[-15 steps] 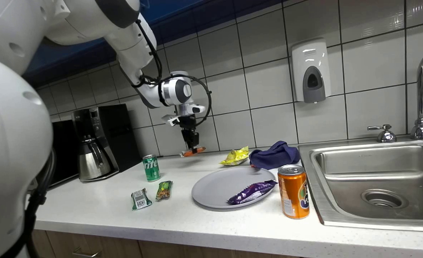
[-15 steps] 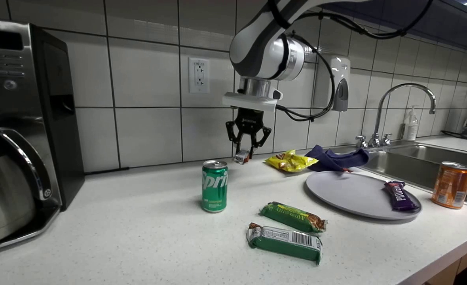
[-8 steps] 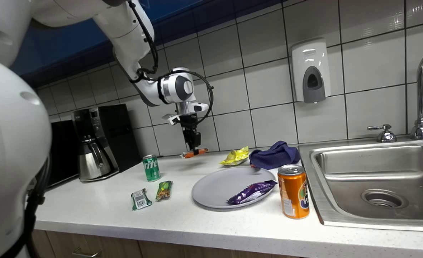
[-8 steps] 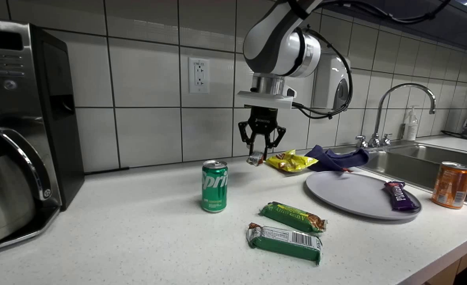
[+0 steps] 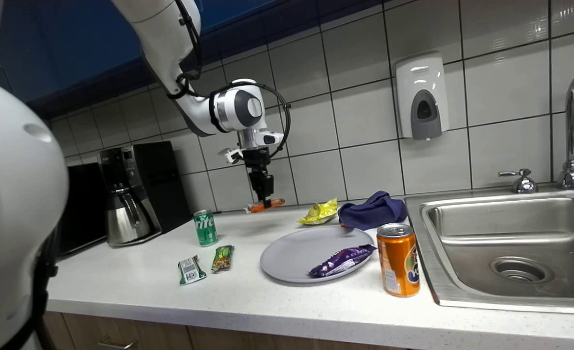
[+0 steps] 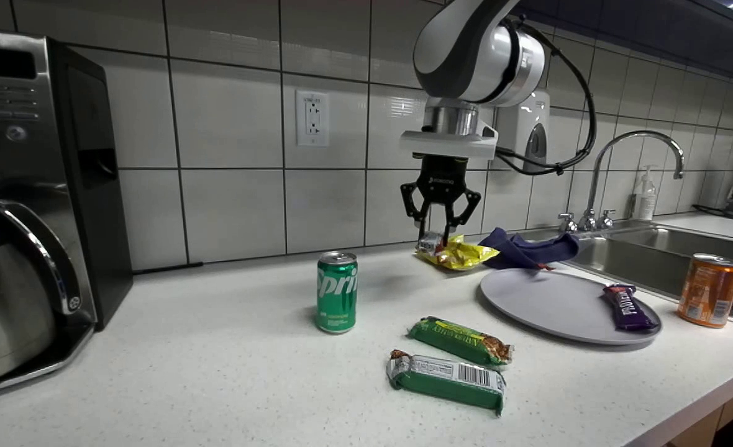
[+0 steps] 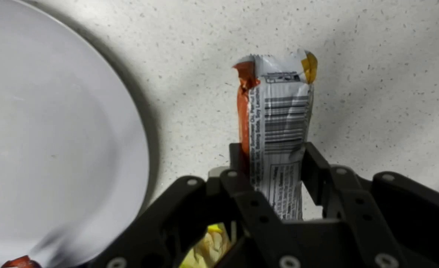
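Note:
My gripper [image 7: 271, 160] is shut on an orange and silver wrapped bar [image 7: 279, 123], gripped across its width with the barcode side facing the wrist camera. In both exterior views the gripper [image 5: 266, 202] [image 6: 434, 239] holds the bar [image 5: 256, 208] [image 6: 429, 243] above the counter near the tiled wall. In an exterior view the bar overlaps the crumpled yellow bag [image 6: 469, 254]; this bag shows partly behind the fingers in the wrist view [image 7: 206, 247]. A grey plate [image 7: 55, 130] lies to the left of the bar in the wrist view. A purple wrapped bar [image 5: 343, 261] lies on the plate [image 5: 287, 253].
A blue cloth [image 5: 374, 211] lies behind the plate. An orange can [image 5: 398, 260] stands between plate and sink [image 5: 467, 238]. A green can [image 6: 336, 292] and two green wrapped bars [image 6: 459, 340] [image 6: 447, 380] are on the counter. A coffee maker [image 6: 43, 155] stands at the left.
My gripper has moved to the right with the orange bar still in it, to where it overlaps the yellow bag in an exterior view. The objects on the counter have not moved.

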Controlling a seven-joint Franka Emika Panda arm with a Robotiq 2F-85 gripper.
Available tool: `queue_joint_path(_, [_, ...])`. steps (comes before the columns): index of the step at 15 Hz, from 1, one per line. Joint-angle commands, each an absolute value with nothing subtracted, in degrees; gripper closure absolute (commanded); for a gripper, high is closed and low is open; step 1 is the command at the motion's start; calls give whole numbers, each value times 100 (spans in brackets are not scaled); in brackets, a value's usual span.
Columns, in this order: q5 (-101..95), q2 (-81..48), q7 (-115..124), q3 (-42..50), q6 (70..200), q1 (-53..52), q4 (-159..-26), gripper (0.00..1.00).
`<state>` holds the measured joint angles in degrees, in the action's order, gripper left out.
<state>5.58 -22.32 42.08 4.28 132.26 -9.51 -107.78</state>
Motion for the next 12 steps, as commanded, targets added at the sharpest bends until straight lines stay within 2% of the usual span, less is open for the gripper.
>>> queue_joint_path(1, [456, -1646, 4111, 400, 13396, -800, -11485, 84])
queue_joint_path(12, [-252, -1200, 4328, 687, 13506, -509, -12252, 84])
